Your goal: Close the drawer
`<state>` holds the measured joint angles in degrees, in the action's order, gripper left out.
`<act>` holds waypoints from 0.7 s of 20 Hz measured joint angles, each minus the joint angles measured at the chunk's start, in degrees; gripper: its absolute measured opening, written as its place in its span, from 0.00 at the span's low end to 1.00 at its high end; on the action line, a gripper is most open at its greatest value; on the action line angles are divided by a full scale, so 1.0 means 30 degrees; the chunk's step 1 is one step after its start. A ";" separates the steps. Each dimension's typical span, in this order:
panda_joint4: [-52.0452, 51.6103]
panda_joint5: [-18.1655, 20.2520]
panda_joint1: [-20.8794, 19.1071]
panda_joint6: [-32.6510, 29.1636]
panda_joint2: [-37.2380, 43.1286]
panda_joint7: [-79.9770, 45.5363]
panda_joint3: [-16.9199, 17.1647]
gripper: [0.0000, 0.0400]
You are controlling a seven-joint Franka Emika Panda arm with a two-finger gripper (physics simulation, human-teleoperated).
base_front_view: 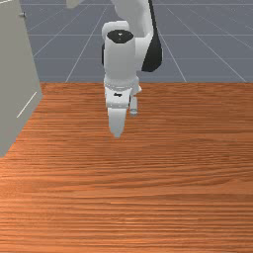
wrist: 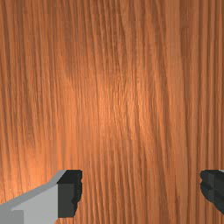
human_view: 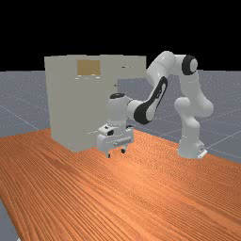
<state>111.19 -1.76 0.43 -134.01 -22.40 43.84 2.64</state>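
Table [human_view: 141, 188]: wood, streaky grain, smooth-looking, slightly glossy, soft sheen where light hits. Cabinet [human_view: 80, 108] and drawer [human_view: 134, 70]: smooth, matt, painted look, exact material unclear. Arm [human_view: 190, 129]: smooth white shell, plastic-looking, low gloss. Tool [human_view: 116, 153]: matt black, rubbery-looking pads [wrist: 67, 199].

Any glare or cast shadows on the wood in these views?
Far view: bright sheen on the table near the gripper, no distinct arm shadow; wrist view: pale glare mid-picture, another glow near the edge; front view: brighter at the left, darker toward the right.
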 joint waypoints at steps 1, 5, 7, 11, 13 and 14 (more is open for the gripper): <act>0.0000 0.0000 0.0000 0.0000 0.0000 0.0000 0.0000 0.61; 0.0000 0.0000 0.0000 0.0000 0.0000 0.0000 0.0000 0.08; 0.0036 0.0075 0.0211 0.0800 0.0417 -0.1468 0.0227 0.03; 0.0495 -0.0047 0.0262 0.3776 0.4015 -0.2668 0.0266 0.00; 0.4331 -0.0328 0.0125 0.2057 0.6979 -0.0907 0.0178 0.00; 0.4855 -0.0359 0.0122 0.2636 0.7563 -0.0217 0.0187 0.00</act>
<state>125.76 -2.84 0.80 -126.10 0.29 43.18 3.20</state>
